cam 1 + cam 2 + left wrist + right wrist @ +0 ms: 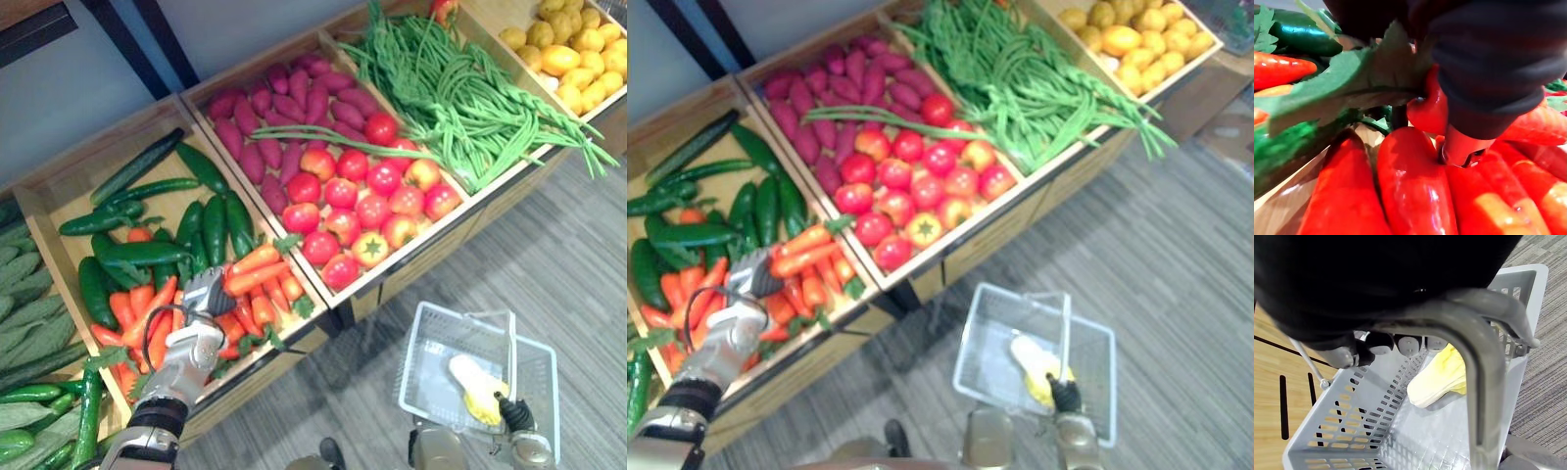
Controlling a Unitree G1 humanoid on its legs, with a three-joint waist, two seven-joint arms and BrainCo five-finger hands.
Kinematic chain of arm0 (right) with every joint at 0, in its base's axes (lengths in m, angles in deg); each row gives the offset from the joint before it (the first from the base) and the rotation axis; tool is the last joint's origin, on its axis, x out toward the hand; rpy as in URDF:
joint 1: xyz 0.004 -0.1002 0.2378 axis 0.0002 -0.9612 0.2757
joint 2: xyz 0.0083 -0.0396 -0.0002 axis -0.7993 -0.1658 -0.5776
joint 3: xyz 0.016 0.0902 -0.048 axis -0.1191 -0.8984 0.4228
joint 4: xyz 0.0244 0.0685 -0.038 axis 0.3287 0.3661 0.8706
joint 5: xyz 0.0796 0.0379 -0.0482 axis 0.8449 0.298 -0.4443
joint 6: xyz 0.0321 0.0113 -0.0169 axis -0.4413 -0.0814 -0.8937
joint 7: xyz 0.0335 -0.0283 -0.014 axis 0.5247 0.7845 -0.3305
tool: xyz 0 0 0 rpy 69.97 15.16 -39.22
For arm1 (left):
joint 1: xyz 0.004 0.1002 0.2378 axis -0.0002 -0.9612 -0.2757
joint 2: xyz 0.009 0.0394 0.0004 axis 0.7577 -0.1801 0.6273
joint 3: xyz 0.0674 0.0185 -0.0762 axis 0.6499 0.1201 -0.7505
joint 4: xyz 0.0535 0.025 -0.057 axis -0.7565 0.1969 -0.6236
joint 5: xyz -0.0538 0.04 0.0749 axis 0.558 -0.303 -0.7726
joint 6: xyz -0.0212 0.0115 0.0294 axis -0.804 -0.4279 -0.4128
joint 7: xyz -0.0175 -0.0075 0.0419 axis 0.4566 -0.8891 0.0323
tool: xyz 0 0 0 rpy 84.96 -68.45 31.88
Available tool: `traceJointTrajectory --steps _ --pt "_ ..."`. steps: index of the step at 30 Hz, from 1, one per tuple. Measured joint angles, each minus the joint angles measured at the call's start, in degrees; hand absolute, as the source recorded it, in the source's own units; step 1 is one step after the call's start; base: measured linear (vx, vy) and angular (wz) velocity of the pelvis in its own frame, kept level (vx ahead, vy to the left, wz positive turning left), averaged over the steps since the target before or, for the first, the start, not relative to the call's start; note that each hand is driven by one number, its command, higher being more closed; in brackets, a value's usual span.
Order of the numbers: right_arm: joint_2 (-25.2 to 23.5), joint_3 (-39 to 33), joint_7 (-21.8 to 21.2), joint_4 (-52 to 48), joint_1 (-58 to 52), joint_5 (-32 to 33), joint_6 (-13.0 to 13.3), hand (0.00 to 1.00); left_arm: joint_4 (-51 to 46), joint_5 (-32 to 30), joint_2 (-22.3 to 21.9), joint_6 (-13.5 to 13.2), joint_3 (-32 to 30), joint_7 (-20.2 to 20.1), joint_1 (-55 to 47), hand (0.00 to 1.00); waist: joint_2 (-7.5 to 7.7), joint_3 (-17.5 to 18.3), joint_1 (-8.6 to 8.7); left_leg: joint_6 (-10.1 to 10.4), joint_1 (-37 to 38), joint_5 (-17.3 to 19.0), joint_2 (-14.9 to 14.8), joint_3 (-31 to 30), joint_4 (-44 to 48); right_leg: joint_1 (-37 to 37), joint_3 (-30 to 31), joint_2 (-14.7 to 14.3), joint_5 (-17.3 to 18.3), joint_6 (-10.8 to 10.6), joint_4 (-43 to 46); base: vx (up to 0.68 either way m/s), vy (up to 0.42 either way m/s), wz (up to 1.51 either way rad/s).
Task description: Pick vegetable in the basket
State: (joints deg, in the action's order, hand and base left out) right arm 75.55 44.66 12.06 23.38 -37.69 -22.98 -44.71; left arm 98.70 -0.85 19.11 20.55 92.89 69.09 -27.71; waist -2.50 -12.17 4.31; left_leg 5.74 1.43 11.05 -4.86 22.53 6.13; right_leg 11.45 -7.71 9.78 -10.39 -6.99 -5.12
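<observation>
My left hand (pixel 206 294) is down in the pile of orange carrots (pixel 257 277) at the front of the cucumber and carrot crate. In the left wrist view a finger (pixel 1463 144) curls down between the carrots, holding one red-orange carrot (pixel 1429 108) with a green leaf top against the hand. The grey plastic basket (pixel 431 318) hangs over the floor at the lower right. My right hand (pixel 513 415) is shut on its handle (pixel 1484 367). A pale yellow vegetable (pixel 476 388) lies inside the basket.
Wooden crates stand in a row: dark green cucumbers (pixel 147 253), purple sweet potatoes (pixel 257 103), red tomatoes (pixel 355 208), long green beans (pixel 460 93) and yellow fruit (pixel 573 54). Grey carpet (pixel 578 264) runs in front of the stand.
</observation>
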Motion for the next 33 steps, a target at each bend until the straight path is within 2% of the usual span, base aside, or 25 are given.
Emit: traceJointTrajectory --steps 4,10,17,18,24,27,29,33 --pt "0.17 -2.44 0.05 0.0 -0.43 -1.83 -0.64 1.0 -7.35 0.02 0.05 -1.02 -0.03 -1.07 -2.42 1.0 -0.11 0.09 -0.14 -0.01 1.0 -0.01 0.0 -1.33 0.16 -1.78 -1.23 0.19 0.01 0.0 -0.18 -0.01 -0.031 0.13" --pt "2.88 -6.81 0.06 -0.29 -0.49 -6.1 -1.53 1.0 -17.67 0.6 0.41 -3.47 -0.36 -2.25 -7.09 1.0 -0.07 0.63 -1.51 -0.02 1.76 -0.02 0.43 -1.63 0.29 -2.73 -1.44 0.77 0.01 0.0 0.06 -0.06 -0.022 0.03" --pt "9.14 -10.83 0.09 -0.68 -0.6 -10.58 -2.57 1.0 -24.08 1.0 0.47 -5.61 -0.4 -4.93 -11.82 1.0 -0.06 1.95 -1.27 -0.04 1.94 0.0 0.38 -2.42 0.11 -2.69 -1.27 0.64 -0.06 -0.02 0.4 -0.09 -0.045 0.0" --pt "11.03 -10.86 0.08 -0.71 -0.48 -11.18 -2.59 1.0 -25.85 1.12 0.78 -6.6 -0.36 -5.36 -12.82 1.0 0.02 2.55 -1.29 -0.05 2.58 0.01 0.3 -1.92 -0.07 -2.75 -0.66 0.36 -0.28 0.18 0.41 -0.1 -0.058 -0.23" --pt "18.87 -9.08 -0.04 -5.06 0.69 -15.12 -2.47 1.0 -31.99 5.48 4.79 -9.16 1.57 -8.18 -13.53 1.0 0.41 2.71 -1.46 -0.45 4.25 2.76 -0.06 4.18 0.16 -1.23 5.62 -1.63 -2.73 0.39 -0.88 -0.13 -0.039 -0.57" --pt "23.76 -6.45 -0.09 -8.33 1.1 -17.47 -1.69 1.0 -35.59 5.72 7.1 -10.86 5.8 -9.73 -13.47 1.0 0.54 2.89 -1.26 -0.07 5.85 4.13 -0.02 9.02 0.73 -0.64 10.49 -2.84 -3.58 0.18 -0.94 -0.1 -0.027 -0.84" --pt "27.16 -3.62 -0.22 -12.23 1.09 -19.59 -1.55 1.0 -39.75 8.26 9.25 -12.64 8.88 -10.93 -13.03 1.0 0.54 3.01 -1.1 0.56 7.62 5.71 -0.81 13.54 2.23 -0.56 14.44 -4.24 -3.99 0.22 -0.94 -0.04 -0.012 -0.99" --pt "31.3 2.88 -0.94 -17.7 1.2 -19.66 -0.8 1.0 -43.17 12.66 12.13 -14.59 14.1 -12.49 -10.33 1.0 0.83 4.52 -1.21 1.4 9.3 6.71 -1.22 19.73 2.69 0.57 19.16 -6.41 -5.1 0.35 -0.94 0.02 -0.02 -0.79"
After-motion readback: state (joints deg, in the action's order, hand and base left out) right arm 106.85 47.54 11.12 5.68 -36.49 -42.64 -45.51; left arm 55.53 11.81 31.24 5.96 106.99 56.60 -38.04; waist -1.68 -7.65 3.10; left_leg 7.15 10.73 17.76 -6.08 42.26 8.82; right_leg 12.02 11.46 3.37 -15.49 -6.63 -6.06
